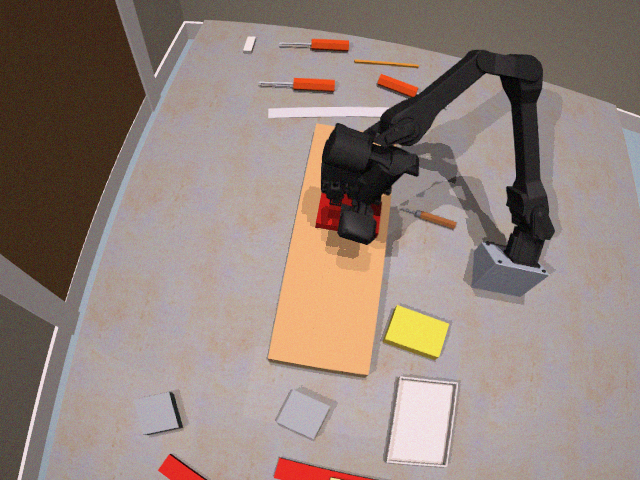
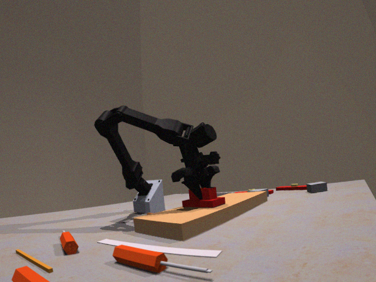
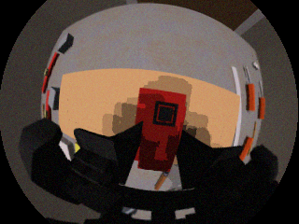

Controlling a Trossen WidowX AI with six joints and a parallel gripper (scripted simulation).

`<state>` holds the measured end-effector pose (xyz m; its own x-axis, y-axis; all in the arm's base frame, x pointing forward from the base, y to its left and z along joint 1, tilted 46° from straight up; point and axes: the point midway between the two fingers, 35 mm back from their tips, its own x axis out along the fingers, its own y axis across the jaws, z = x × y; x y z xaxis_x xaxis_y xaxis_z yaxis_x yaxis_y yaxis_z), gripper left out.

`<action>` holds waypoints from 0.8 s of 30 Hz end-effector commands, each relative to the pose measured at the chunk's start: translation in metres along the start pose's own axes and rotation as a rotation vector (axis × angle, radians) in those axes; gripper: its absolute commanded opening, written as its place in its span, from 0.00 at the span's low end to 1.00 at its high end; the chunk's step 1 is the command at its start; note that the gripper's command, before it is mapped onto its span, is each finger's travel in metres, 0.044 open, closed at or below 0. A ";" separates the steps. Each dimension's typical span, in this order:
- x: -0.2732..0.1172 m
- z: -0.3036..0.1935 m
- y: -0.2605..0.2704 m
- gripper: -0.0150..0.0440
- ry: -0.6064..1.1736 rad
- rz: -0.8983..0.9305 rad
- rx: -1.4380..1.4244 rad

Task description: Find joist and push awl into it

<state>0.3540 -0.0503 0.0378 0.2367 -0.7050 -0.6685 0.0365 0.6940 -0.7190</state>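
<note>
Between fingers: stud finder (image 1: 324, 219) (image 2: 202, 201) (image 3: 161, 135), red, black square with thin red square outline on top. Beneath fingers: floor panel (image 1: 325, 310) (image 2: 237, 203) (image 3: 93, 98), plain light orange-tan. Beside fingers: awl (image 1: 436, 219) (image 3: 161, 180), orange-brown handle. Farther from fingers: block (image 1: 416, 331), solid yellow; tray (image 1: 421, 421), whitish; screwdrivers (image 1: 314, 84) (image 2: 139, 258) (image 3: 250, 97), orange handles.

The black arm (image 1: 528, 129) (image 2: 113, 130) rises from its base, bends at a high elbow and reaches down; its gripper (image 1: 356, 206) (image 2: 198, 194) (image 3: 159, 126) points downward, fingers closed around something, partway apart.
</note>
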 end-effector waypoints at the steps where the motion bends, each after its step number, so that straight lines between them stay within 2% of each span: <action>1: 0.000 0.000 0.015 0.25 0.000 0.001 0.001; 24: 0.000 0.000 0.080 0.25 -0.001 0.004 0.003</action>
<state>0.3562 -0.0038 -0.0098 0.2396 -0.7060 -0.6665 0.0381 0.6928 -0.7202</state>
